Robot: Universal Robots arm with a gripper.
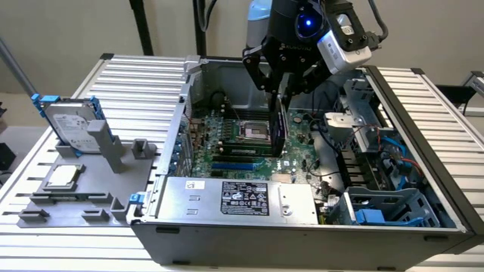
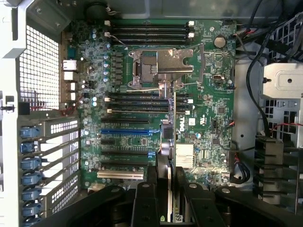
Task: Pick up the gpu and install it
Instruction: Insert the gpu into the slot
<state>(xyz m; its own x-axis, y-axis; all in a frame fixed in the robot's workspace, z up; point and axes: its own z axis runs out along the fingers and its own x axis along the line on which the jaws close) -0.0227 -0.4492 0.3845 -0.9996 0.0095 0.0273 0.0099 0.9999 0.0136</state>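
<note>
My gripper (image 1: 284, 90) hangs over the open computer case (image 1: 181, 113) and is shut on the gpu (image 1: 278, 127). The thin dark card hangs on edge, its lower end just above the green motherboard (image 1: 219, 122). In the wrist view the gpu (image 2: 171, 142) shows edge-on as a narrow strip. It runs out from between my black fingers (image 2: 149, 194) across the board, past the CPU socket (image 2: 163, 64). The gripper (image 2: 168, 201) clamps it from both sides. A blue expansion slot (image 2: 125, 131) lies on the motherboard (image 2: 213, 109) beside the card's line.
The power supply (image 1: 234, 198) fills the case's front. Drive cages and cables (image 1: 378, 158) crowd the exterior view's right. A silver hard drive in a blue frame (image 1: 72, 122) stands on a grey fixture (image 1: 83, 187) at the exterior view's left, on a slatted table (image 1: 144, 73).
</note>
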